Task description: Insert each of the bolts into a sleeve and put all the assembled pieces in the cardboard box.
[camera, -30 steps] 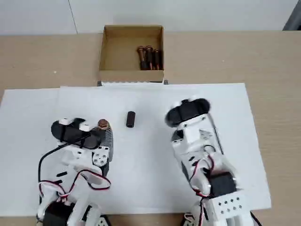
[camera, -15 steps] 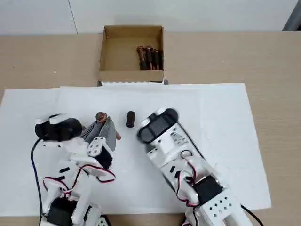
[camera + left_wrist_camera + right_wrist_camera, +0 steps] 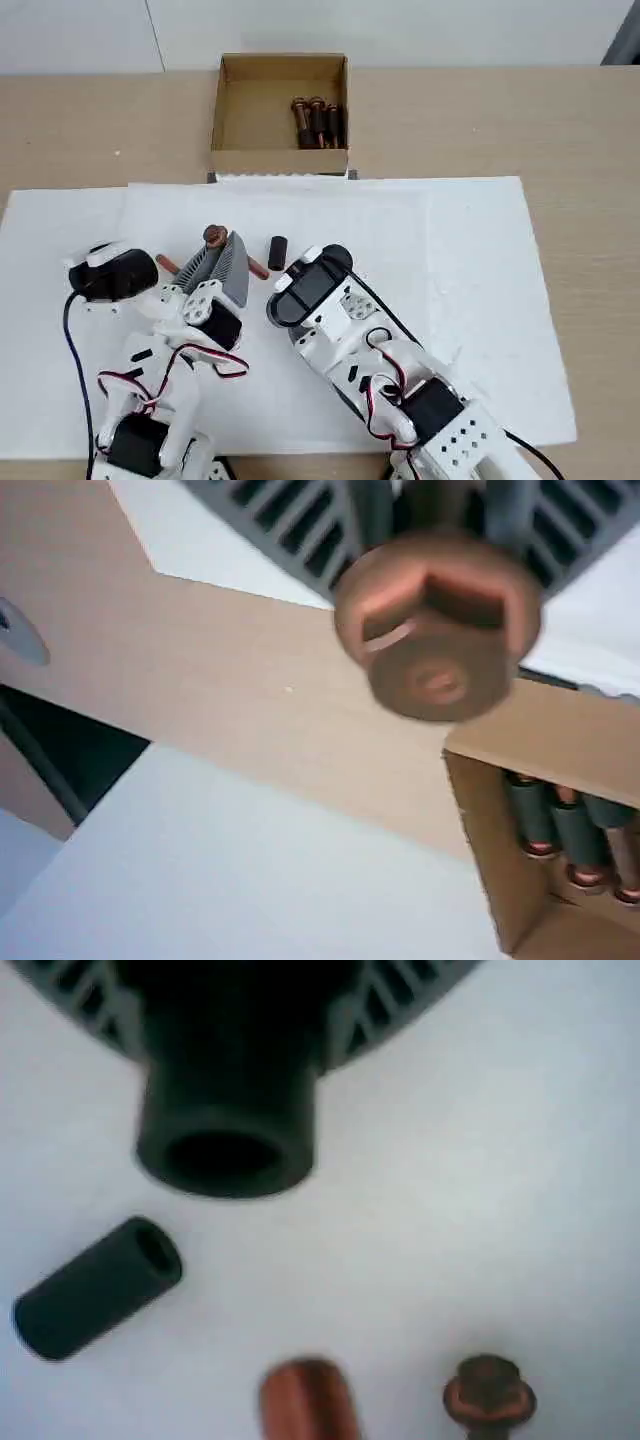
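Left fingers [image 3: 228, 268] clamped on one copper hex-head bolt [image 3: 437, 630], head toward open cardboard box [image 3: 280, 160]. Right fingers [image 3: 400, 1000] clamped on one black cylindrical sleeve [image 3: 225, 1130]. Second black sleeve [image 3: 278, 252] lay loose on white paper sheet [image 3: 450, 260], near both. Box held at least three assembled pieces [image 3: 318, 122].

A white paper sheet [image 3: 480, 260] lies flat on the tan wooden table [image 3: 100, 120].

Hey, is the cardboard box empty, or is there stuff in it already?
Not empty: a few sleeved bolts lie side by side inside the cardboard box.
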Robot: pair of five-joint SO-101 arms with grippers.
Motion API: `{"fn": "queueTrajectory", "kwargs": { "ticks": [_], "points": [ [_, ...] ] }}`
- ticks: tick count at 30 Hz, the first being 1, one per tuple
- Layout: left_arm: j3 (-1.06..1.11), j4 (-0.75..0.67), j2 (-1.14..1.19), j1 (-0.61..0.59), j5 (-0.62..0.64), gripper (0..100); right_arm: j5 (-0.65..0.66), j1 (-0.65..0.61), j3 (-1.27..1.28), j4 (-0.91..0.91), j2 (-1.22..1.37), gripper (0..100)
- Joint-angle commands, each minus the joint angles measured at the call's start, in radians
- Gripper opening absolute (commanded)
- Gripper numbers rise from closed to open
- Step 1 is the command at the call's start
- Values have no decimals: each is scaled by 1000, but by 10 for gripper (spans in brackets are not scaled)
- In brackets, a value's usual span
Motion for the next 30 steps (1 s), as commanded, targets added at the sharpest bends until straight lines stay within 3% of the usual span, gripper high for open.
{"fn": "queueTrajectory", "kwargs": {
  "ticks": [1,12,30],
  "points": [
    [-5,-29,-9,49,6,6,-2,-5,-11,-81,-10,4],
    [-5,-32,-9,57,5,6,26,-56,-8,-104,-10,4],
    [-8,-28,-9,64,2,6,28,-15,-14,-104,-10,4]
  ]
}}
